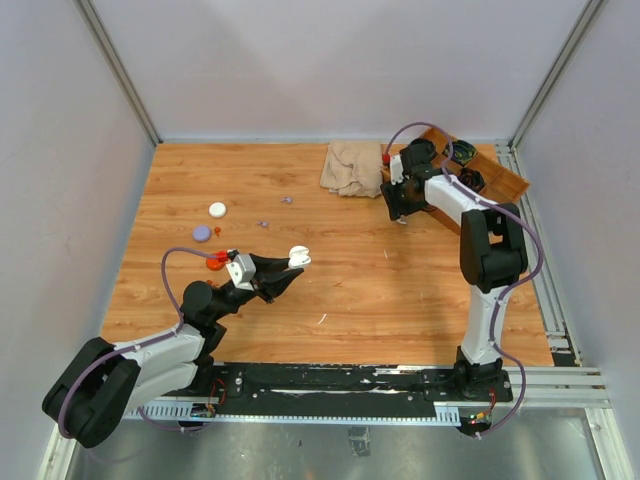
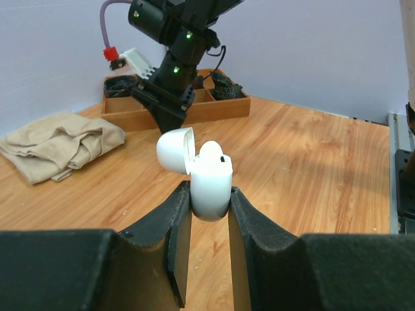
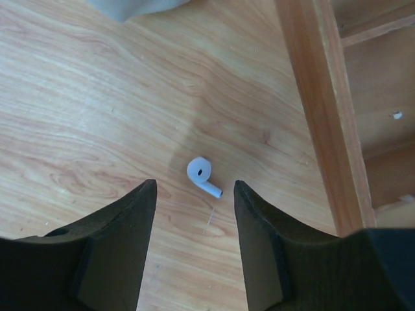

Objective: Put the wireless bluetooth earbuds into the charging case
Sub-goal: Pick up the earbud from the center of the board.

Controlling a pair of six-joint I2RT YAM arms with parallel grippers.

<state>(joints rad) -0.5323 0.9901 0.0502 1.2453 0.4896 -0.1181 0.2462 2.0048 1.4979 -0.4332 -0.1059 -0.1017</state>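
My left gripper (image 1: 290,270) is shut on an open white charging case (image 1: 297,257) and holds it above the table. In the left wrist view the case (image 2: 211,184) is upright between the fingers, its lid (image 2: 176,150) swung back to the left, with one white earbud (image 2: 214,153) seated in it. My right gripper (image 1: 402,214) is open, pointing down beside the wooden tray. In the right wrist view a white stemmed earbud (image 3: 203,175) lies on the table between and just ahead of the open fingertips (image 3: 146,194), untouched. Two tiny purple earbuds (image 1: 287,200) (image 1: 263,224) lie mid-table.
A wooden compartment tray (image 1: 500,185) stands at the back right; its wall (image 3: 318,110) is close to the right of my right gripper. A beige cloth (image 1: 350,167) lies beside it. A white round case (image 1: 217,209) and a purple one (image 1: 202,233) lie at the left.
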